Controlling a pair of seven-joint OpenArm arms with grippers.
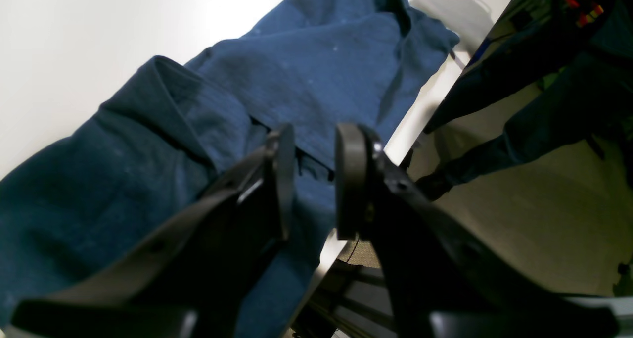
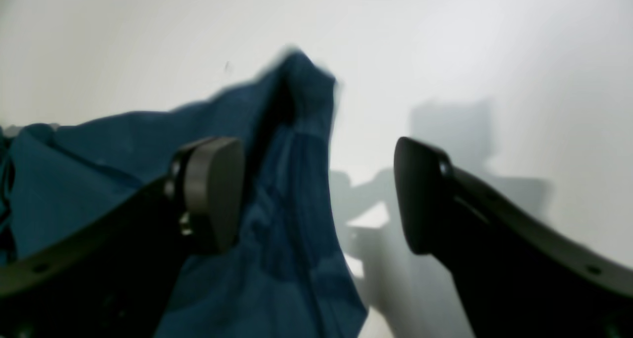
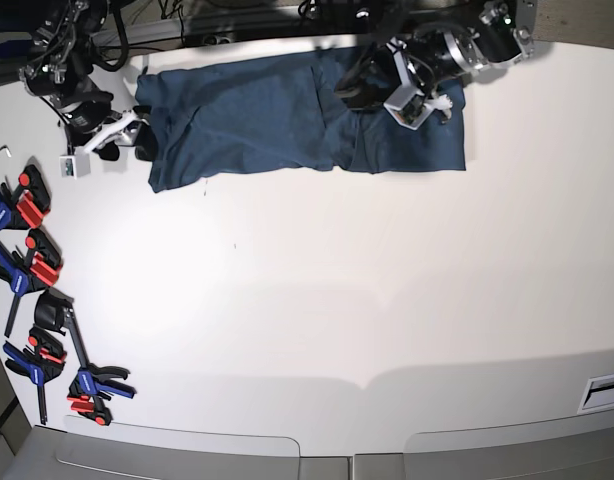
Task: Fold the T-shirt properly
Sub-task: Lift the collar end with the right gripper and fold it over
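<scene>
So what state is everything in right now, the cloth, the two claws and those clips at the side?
Dark navy-blue cotton T-shirt: lying on the white table, partly folded, rumpled.
Left gripper: jaws apart, over the shirt, holding nothing.
Right gripper: wide open, empty, at the shirt's edge.
Red-blue-black clamps: lying untouched along the table's edge.

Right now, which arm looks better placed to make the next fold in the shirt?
Probably the left gripper: it hovers over the T-shirt, jaws slightly apart above a fold. The right gripper, wide open, sits at the shirt's end edge.

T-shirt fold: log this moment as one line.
T-shirt: partly folded strip, table's far edge | left gripper: slightly open above it | right gripper: open, empty
</scene>
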